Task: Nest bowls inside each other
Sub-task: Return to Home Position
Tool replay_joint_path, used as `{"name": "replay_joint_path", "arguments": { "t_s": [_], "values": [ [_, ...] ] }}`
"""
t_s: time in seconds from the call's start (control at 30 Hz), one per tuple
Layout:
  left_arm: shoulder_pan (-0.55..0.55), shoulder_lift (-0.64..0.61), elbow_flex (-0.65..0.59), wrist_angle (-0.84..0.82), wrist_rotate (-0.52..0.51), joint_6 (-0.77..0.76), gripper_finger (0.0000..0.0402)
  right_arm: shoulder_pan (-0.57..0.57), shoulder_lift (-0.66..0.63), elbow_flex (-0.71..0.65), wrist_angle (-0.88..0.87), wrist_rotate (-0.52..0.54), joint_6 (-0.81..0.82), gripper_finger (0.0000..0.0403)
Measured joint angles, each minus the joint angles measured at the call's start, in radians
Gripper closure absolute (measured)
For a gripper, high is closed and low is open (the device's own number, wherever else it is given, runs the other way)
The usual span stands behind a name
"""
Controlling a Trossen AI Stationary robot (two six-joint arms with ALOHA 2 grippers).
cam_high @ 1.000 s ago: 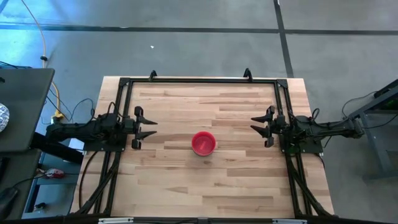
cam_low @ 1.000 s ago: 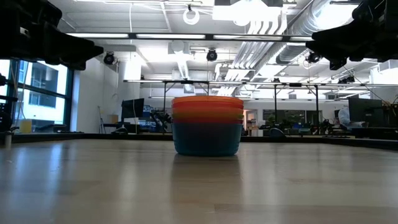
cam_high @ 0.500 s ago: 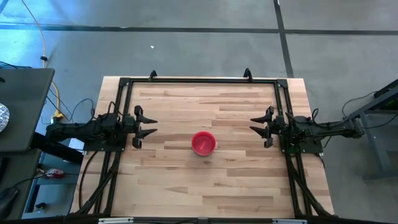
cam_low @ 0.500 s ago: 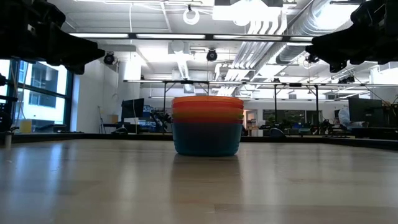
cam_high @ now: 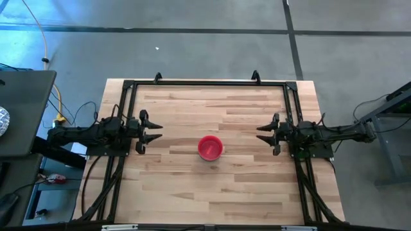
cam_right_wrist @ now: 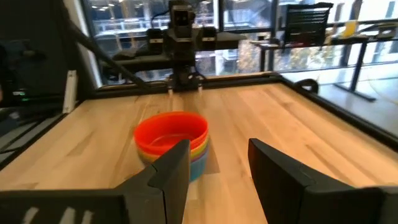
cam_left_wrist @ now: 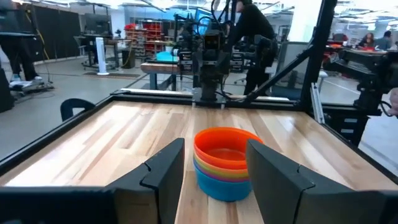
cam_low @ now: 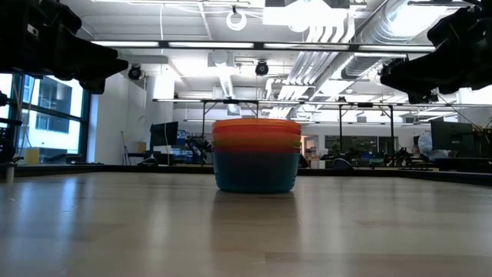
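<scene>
The bowls stand nested in one stack [cam_high: 210,147] at the middle of the table, base on the wood. A red bowl is on top; below it show orange, yellow and teal rims [cam_low: 256,154] [cam_left_wrist: 225,163] [cam_right_wrist: 171,144]. A purple rim shows between the yellow and teal ones. My left gripper [cam_high: 155,131] hangs open above the table's left side, well apart from the stack, its fingers [cam_left_wrist: 214,171] pointing at it. My right gripper [cam_high: 262,133] hangs open above the right side, fingers [cam_right_wrist: 217,165] also pointing at the stack.
A black metal frame [cam_high: 205,83] runs along the table's far edge and down both sides. Bare wood lies all round the stack. A person stands beyond the far side of the table in the left wrist view [cam_left_wrist: 249,25]. Desks and room equipment fill the background.
My right gripper has drawn slightly toward the table's near edge and a little toward the stack. The stack has kept still.
</scene>
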Motion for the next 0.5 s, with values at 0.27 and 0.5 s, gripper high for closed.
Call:
{"name": "replay_joint_path", "arguments": {
  "t_s": [0.27, 0.5],
  "values": [
    [0.0, 0.0, 0.0, 0.0, 0.002, 0.0, 0.0241, 0.0, 0.0, 0.0, -0.01, -0.072, -0.009, 0.0247],
    [0.0, 0.0, 0.0, 0.0, 0.017, -0.009, 0.0241, 0.0, 0.0, 0.0, -0.02, -0.123, -0.005, 0.0247]
  ]
}}
